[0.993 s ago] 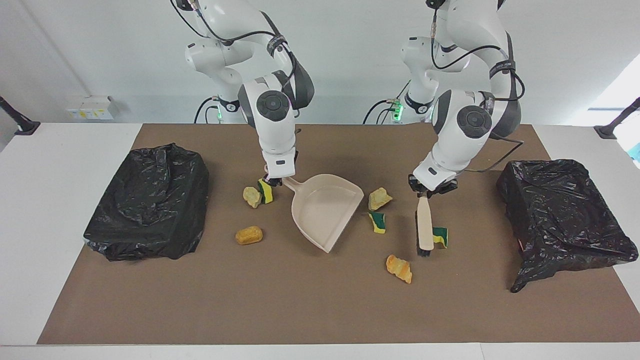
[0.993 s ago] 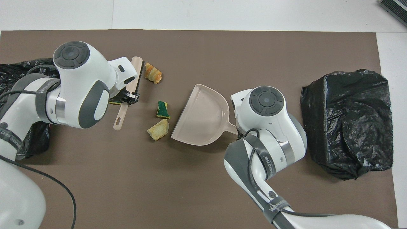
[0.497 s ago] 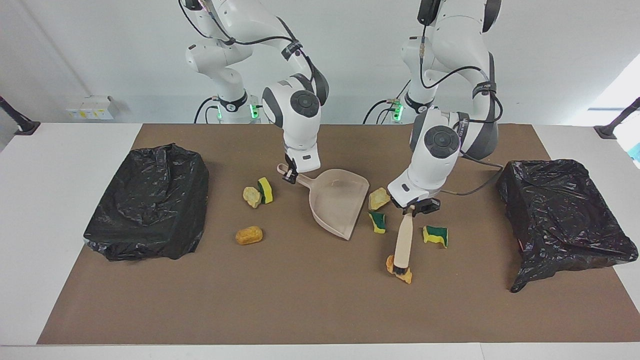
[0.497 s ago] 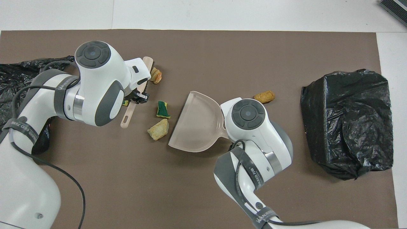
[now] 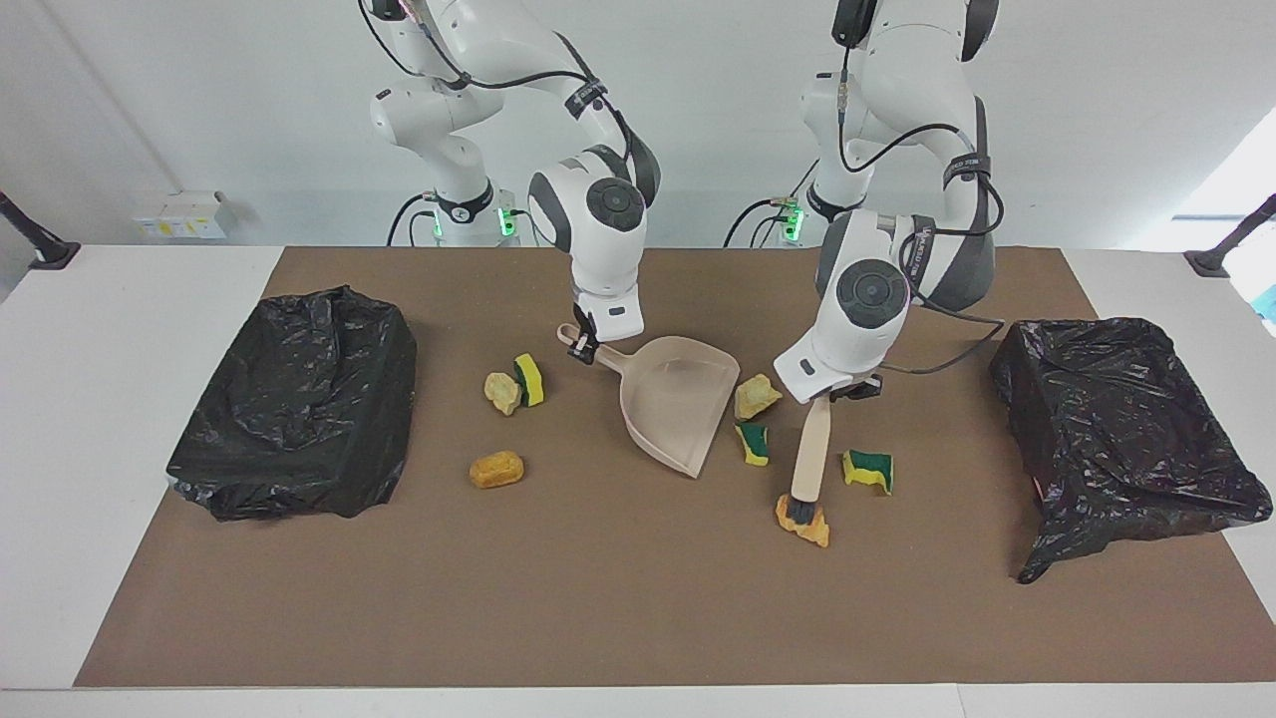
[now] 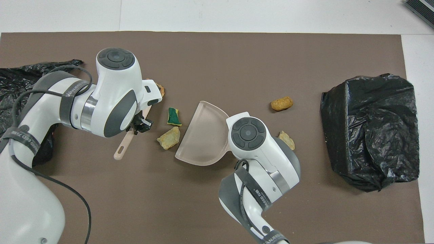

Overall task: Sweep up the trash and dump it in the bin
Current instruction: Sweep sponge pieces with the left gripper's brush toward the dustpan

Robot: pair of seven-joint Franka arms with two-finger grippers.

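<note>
Black-bagged bin at the right arm's end (image 5: 299, 399): sitting on the brown mat (image 5: 598, 618) that covers the white bench (image 5: 100, 449), no scraps showing on it.
Orange lump (image 5: 496, 469): alone on the mat, nearest trash to that bin.
Tan lump (image 5: 501, 391) and sponge chunk (image 5: 530, 379): touching each other, nearer to the robots than the orange lump.
Right gripper (image 5: 581, 347): down low, jaws pinched tight on the handle of the beige dustpan (image 5: 678, 399).
Dustpan: mid-bench, nothing in it, open mouth turned toward the left arm's end.
Second tan lump (image 5: 756, 396): right at the corner of the pan's mouth.
Second sponge chunk (image 5: 754, 443): just beside the pan's open edge, outside it.
Left gripper (image 5: 832, 391): jaws clamped on the beige brush (image 5: 810, 449) partway along its handle.
Brush: slanting down, dark bristles on the mat and up against the flaky orange lump (image 5: 805, 524).
Third sponge chunk (image 5: 869, 469): just beside the brush, toward the left arm's end.
Second black-bagged bin (image 5: 1116, 429): at the left arm's end, well apart from the scraps.
Trash tally: seven scraps, all loose on the mat, none in pan or bins.
</note>
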